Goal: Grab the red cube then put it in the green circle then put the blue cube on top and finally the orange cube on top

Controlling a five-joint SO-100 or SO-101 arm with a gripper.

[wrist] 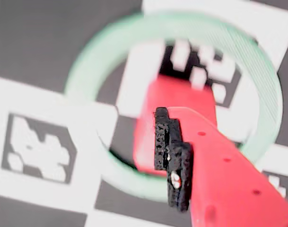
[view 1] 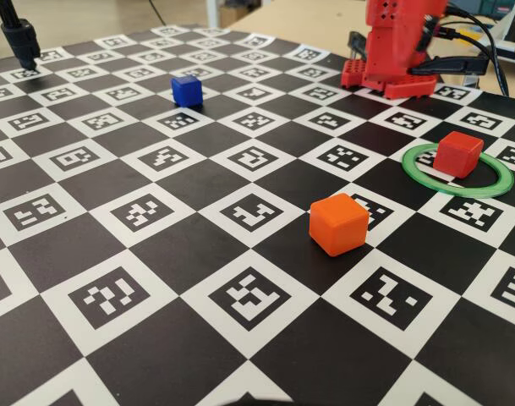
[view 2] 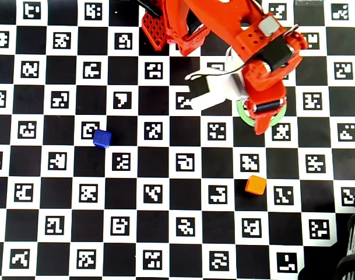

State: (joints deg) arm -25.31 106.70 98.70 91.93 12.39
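Note:
The red cube (view 1: 458, 153) rests on the mat inside the green circle (view 1: 481, 188), near the ring's far rim. The wrist view looks straight down on the red cube (wrist: 181, 94) and the green circle (wrist: 87, 61). My gripper (wrist: 91, 161) hangs above the cube, open and holding nothing; only one red finger with its black pad (wrist: 168, 137) shows. In the overhead view my gripper (view 2: 262, 119) covers the cube and most of the green circle (view 2: 242, 114). The blue cube (view 1: 187, 90) (view 2: 102, 138) sits far to the left. The orange cube (view 1: 337, 223) (view 2: 256, 185) lies in front of the ring.
The arm's red base (view 1: 401, 51) (view 2: 177, 29) stands at the mat's far edge, with cables (view 1: 485, 42) trailing to its right. A black stand (view 1: 20, 38) is at the far left corner. The checkered marker mat (view 1: 156, 254) covers the table.

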